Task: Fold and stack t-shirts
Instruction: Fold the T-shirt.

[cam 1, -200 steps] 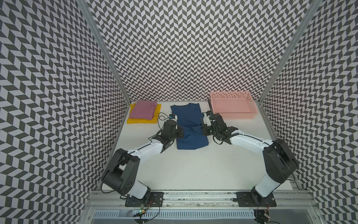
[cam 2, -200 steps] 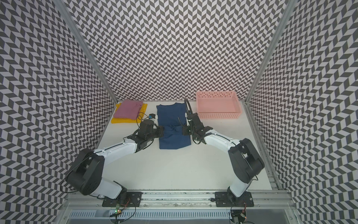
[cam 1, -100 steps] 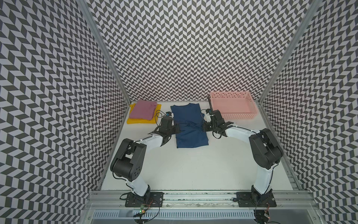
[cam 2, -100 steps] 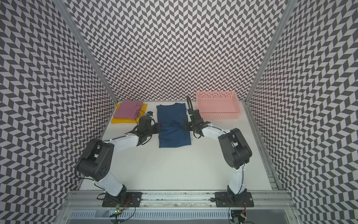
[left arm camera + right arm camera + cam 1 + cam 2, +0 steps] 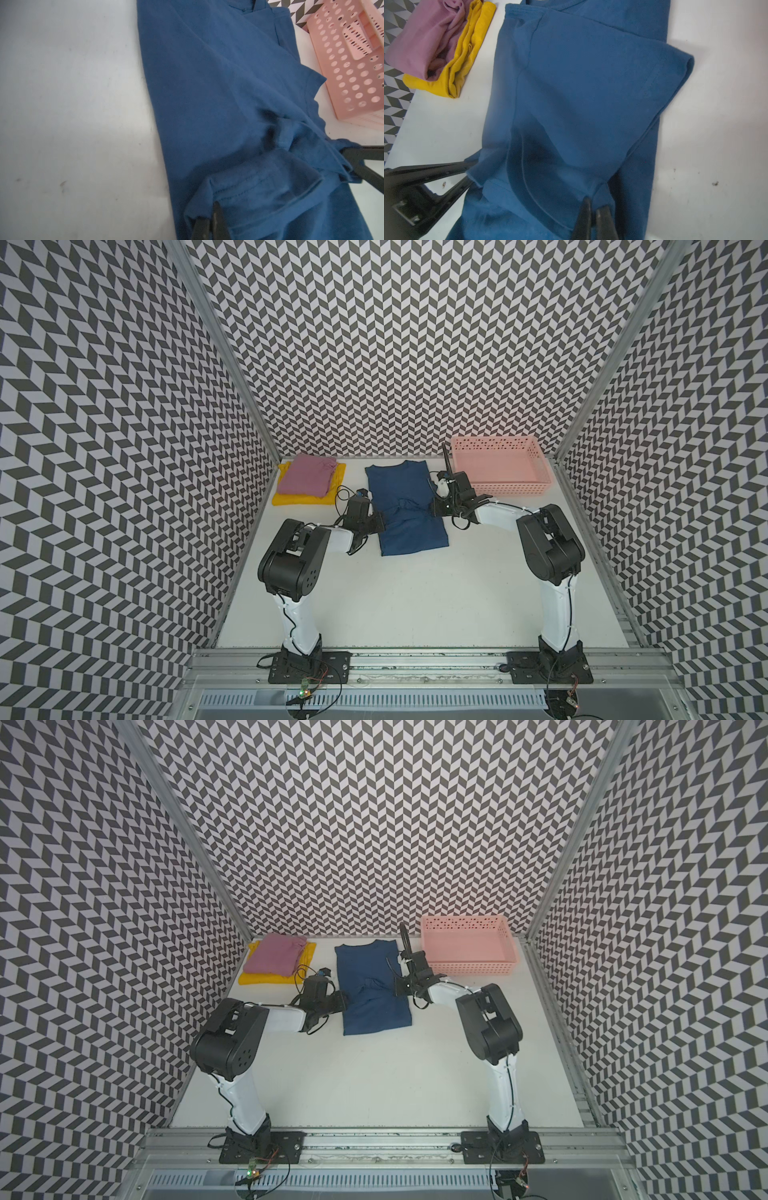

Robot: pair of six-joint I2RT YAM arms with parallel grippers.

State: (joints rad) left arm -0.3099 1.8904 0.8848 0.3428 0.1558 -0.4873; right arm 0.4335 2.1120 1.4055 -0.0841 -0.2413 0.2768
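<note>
Now our left gripper (image 5: 214, 207) and right gripper (image 5: 592, 207) each clamp a hem corner of the navy t-shirt (image 5: 399, 489), mid-table beside the basket (image 5: 498, 489); pulling unevenly, we may skew the fold or lose the thin cloth

Black-and-white zigzag walls (image 5: 395, 344) enclosed a white table (image 5: 415, 593) on three sides. A metal rail (image 5: 415, 659) ran along its front edge.
</note>
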